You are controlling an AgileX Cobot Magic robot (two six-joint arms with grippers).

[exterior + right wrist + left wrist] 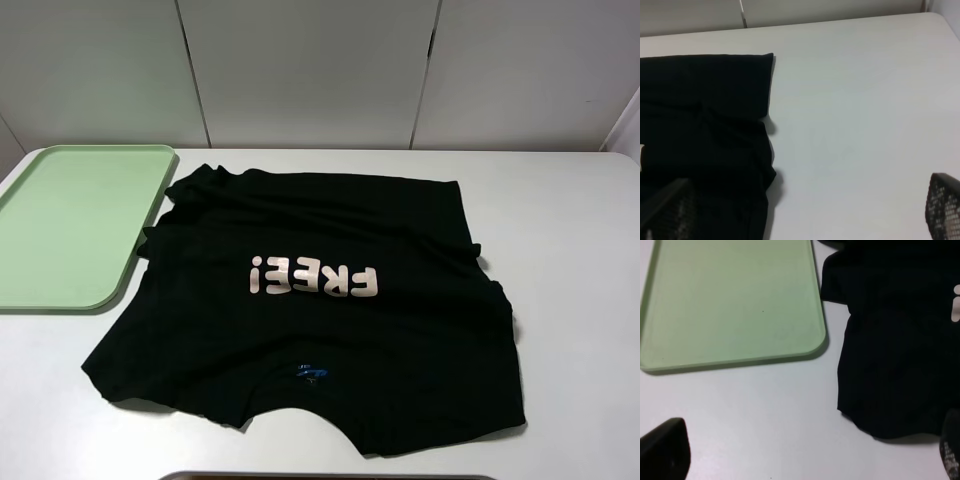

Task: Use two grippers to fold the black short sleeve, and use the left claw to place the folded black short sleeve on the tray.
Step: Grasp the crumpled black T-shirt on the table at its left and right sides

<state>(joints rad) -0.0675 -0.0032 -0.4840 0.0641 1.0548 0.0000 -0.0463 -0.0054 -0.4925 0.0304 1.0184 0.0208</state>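
The black short sleeve (320, 300) lies spread flat on the white table, with pale "FREE!" lettering (315, 277) upside down and a small blue neck label (312, 372) near the front. The mint-green tray (70, 225) sits empty at the left, its corner close to the shirt's left edge. Neither arm shows in the exterior high view. In the left wrist view the left claw (805, 460) is open above bare table between the tray (735, 300) and the shirt's sleeve (895, 355). My right gripper (805, 215) is open, one finger (665, 212) over the shirt's right edge (705, 130).
White wall panels (310, 70) stand behind the table. Bare white tabletop (570, 260) stretches to the right of the shirt and in front of the tray. A dark strip (330, 477) shows at the very front edge.
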